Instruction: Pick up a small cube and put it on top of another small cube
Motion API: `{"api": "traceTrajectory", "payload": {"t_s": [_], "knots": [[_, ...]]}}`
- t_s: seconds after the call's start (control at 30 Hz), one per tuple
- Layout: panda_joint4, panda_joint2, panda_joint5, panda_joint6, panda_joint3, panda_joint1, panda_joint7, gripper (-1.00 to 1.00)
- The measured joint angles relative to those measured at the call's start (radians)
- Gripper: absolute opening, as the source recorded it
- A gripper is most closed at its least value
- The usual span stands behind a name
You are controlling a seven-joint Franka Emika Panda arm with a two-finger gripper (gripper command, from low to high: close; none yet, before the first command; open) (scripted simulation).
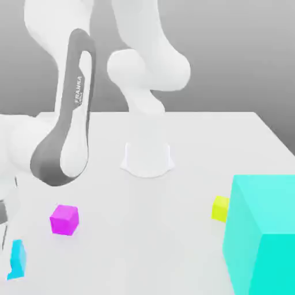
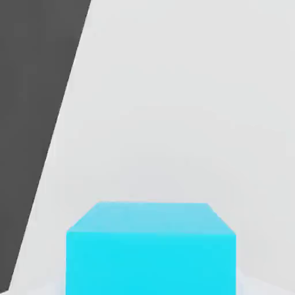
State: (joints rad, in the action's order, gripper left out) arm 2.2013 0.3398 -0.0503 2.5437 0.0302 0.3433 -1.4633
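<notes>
A: Where does the small cyan cube [image 1: 17,259] sit?

B: In the exterior view it lies at about eight o'clock from the middle of the white table [image 1: 173,230], close to the table's near edge on the exterior view's left. The robot's hand comes down over it from above, and a grey part of that hand [image 1: 7,253] covers the cube's side.

A: And the fingers?

B: The gripper [image 1: 14,268] has its fingers drawn together, and the small cyan cube shows right where they meet. Whether the pads actually press its faces cannot be told from either picture. The hand view shows the same small cyan cube [image 2: 151,248] very close to the camera, upright on the pale surface.

A: What else is on the table?

B: A small magenta cube [image 1: 64,219] stands near the cyan one, at about one o'clock from it and apart from it. A small yellow cube [image 1: 220,208] sits at about three o'clock from the magenta cube, well apart, just beside the large cyan cube [image 1: 265,236] that rises at the exterior view's right. The arm [image 1: 69,127] curves down from its round white base [image 1: 147,158] at twelve o'clock.
</notes>
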Motion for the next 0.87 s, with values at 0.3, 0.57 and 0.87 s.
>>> {"api": "traceTrajectory", "payload": {"t_s": [0.3,0.57,0.87], "knots": [[-0.07,-0.168,0.038,-0.233,-0.219,-0.19,0.163,-1.0],[-0.136,-0.251,0.073,-0.392,-0.41,-0.508,0.345,1.0],[-0.204,-0.27,0.08,-0.482,-0.421,-0.525,0.378,1.0]]}}
